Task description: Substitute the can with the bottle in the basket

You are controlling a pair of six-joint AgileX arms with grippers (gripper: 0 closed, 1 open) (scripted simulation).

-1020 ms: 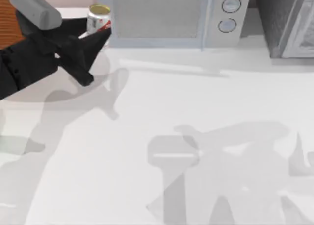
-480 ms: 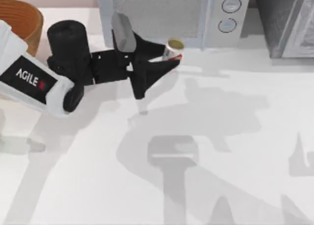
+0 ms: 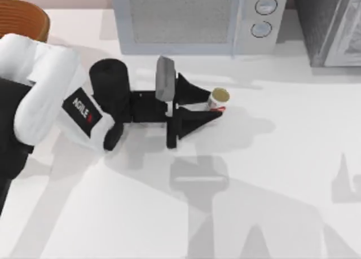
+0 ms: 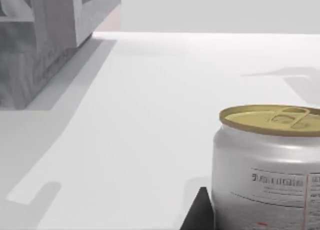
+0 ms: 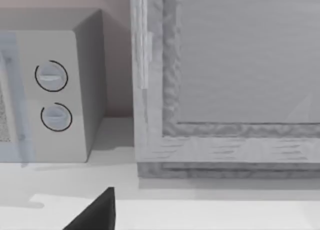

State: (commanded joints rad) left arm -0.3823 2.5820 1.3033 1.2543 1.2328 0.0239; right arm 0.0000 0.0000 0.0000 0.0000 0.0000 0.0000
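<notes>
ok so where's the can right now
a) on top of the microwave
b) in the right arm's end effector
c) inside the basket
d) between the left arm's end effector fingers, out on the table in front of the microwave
d: in the top view the can sits between the fingers of the left end effector, in front of the microwave and well right of the basket.

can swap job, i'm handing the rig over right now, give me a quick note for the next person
Left gripper: shut on the can, over the table in front of the microwave.
Right arm: parked.
Basket: top view's far left corner.
Done: can is out of the basket.
Left: put the can down, let go, then put the bottle into the basket.
</notes>
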